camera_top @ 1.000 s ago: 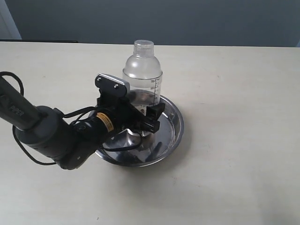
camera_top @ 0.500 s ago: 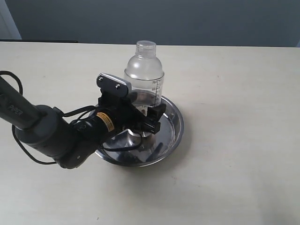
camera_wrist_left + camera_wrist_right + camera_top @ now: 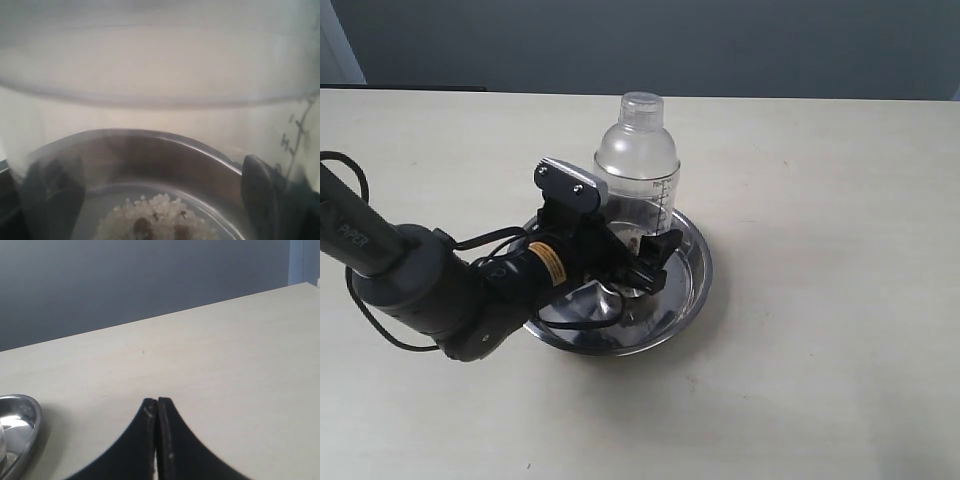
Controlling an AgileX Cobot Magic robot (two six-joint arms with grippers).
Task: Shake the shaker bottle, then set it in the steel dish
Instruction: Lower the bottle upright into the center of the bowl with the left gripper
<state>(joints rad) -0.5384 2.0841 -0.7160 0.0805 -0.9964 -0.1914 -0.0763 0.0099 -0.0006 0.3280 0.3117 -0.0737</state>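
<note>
L gripper is pinching the shaker bottle low on its clear wall. Bottle's upright, base down inside the steel dish; touching bottom or just off, can't tell. Looks like the set-down step. Next: settle it flat, spread the gripper, back out w/o tipping it. R gripper pressed together, over the bench.
</note>
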